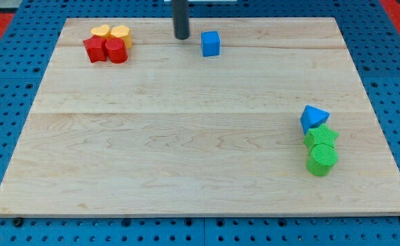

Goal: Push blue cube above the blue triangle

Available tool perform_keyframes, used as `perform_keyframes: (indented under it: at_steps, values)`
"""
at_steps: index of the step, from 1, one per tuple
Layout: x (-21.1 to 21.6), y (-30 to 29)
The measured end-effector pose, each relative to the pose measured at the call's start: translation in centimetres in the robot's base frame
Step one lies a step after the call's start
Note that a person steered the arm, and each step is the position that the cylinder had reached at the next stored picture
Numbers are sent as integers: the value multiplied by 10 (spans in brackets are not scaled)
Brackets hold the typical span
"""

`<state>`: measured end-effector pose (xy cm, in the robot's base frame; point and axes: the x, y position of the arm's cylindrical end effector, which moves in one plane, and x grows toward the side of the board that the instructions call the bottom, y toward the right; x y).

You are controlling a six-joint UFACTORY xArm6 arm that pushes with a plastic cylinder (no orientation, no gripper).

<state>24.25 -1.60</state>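
Note:
The blue cube (pixel 210 43) sits near the view's top, a little right of centre, on the wooden board (pixel 186 130). The blue triangle (pixel 313 118) lies far off at the view's right, below mid-height. My tip (pixel 181 36) is the lower end of a dark rod coming down from the view's top. It stands just left of the blue cube, with a small gap between them, not touching.
A red star-like block (pixel 94 49), a red cylinder (pixel 116 50) and two yellow blocks (pixel 111 33) cluster at the view's top left. A green star-like block (pixel 321 137) and a green cylinder (pixel 322 160) sit directly below the blue triangle.

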Motion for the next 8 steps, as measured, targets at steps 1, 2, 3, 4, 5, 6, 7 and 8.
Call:
perform_keyframes:
  at_steps: [1, 2, 3, 4, 5, 6, 7, 8]
  values:
    - [8, 48]
    - [52, 62]
    - [103, 79]
    - [110, 80]
    - [103, 47]
    - [102, 4]
    - [130, 10]
    - [138, 42]
